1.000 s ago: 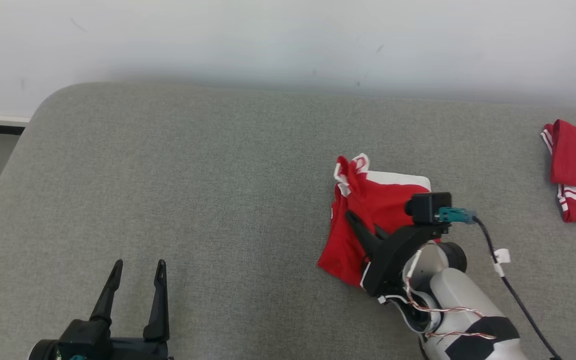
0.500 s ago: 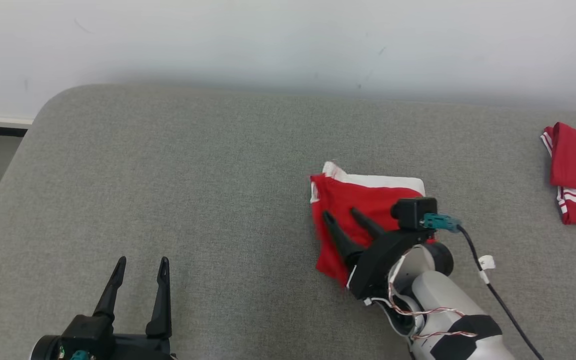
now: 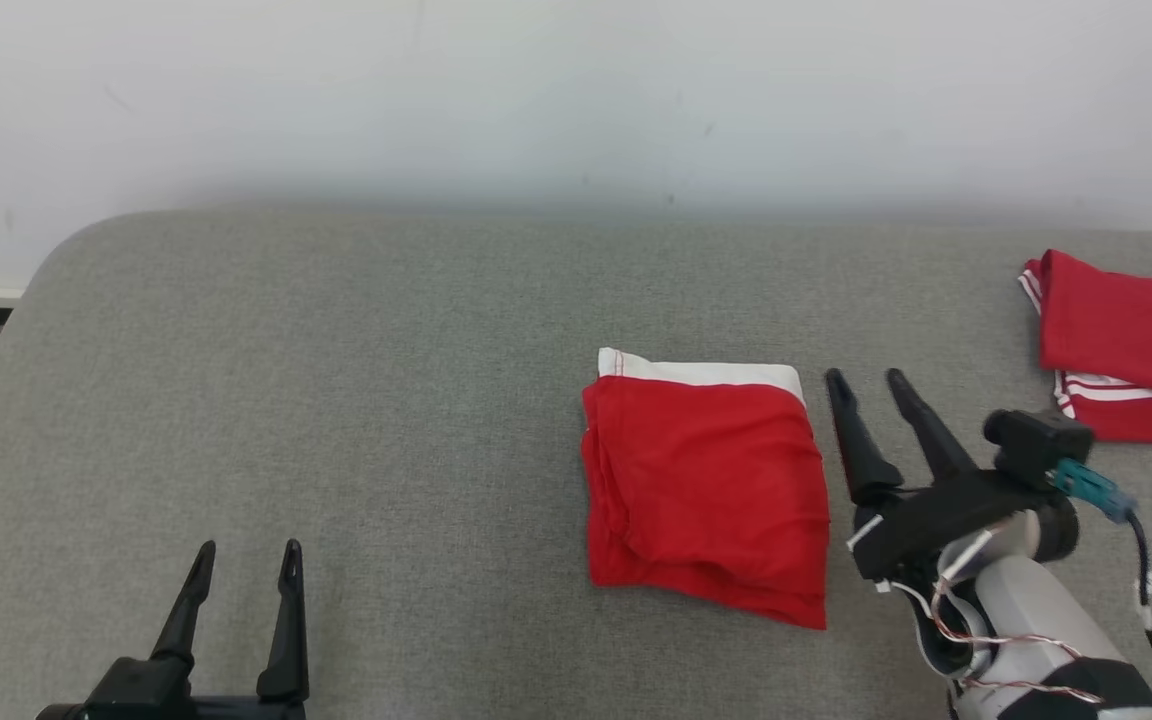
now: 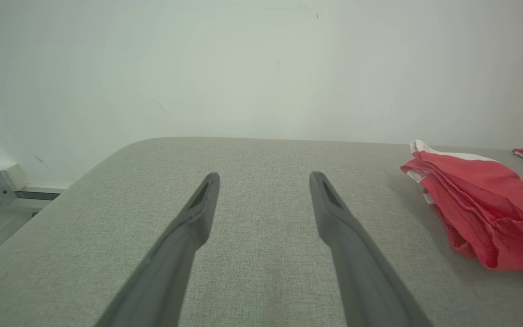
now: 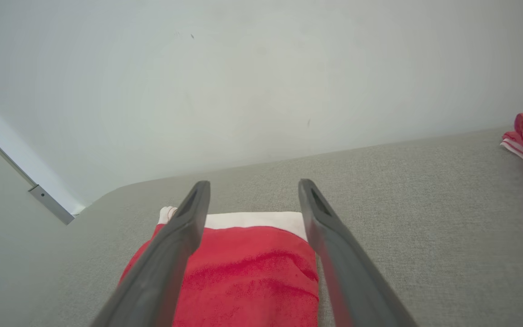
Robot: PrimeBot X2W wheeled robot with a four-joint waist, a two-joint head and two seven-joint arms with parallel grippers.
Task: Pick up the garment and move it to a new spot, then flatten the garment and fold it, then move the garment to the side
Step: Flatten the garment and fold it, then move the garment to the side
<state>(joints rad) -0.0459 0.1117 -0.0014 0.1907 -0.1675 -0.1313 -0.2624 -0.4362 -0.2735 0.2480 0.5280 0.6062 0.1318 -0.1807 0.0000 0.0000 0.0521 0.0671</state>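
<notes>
Folded red garment lying on desk, both tools open and empty.

Head view: red folded cloth garment with a white band along its far edge (image 3: 706, 490) is lying flat right of centre on the grey fabric-covered desk (image 3: 386, 400); right tool (image 3: 864, 376) is sitting just beside the garment's right edge, long dark fingers spread wide, gripping nothing; left tool (image 3: 248, 547) is resting at lower left, well apart from the garment, fingers spread, empty; second red cloth piece with white stripes (image 3: 1126, 340) is lying at the far right. Left wrist view: left tool (image 4: 265, 175) is gaping over bare desk, garment (image 4: 479, 200) showing off to the right. Right wrist view: right tool (image 5: 253, 183) is gaping wide, the garment (image 5: 252, 272) showing between and behind its fingers, nothing pinched.
</notes>
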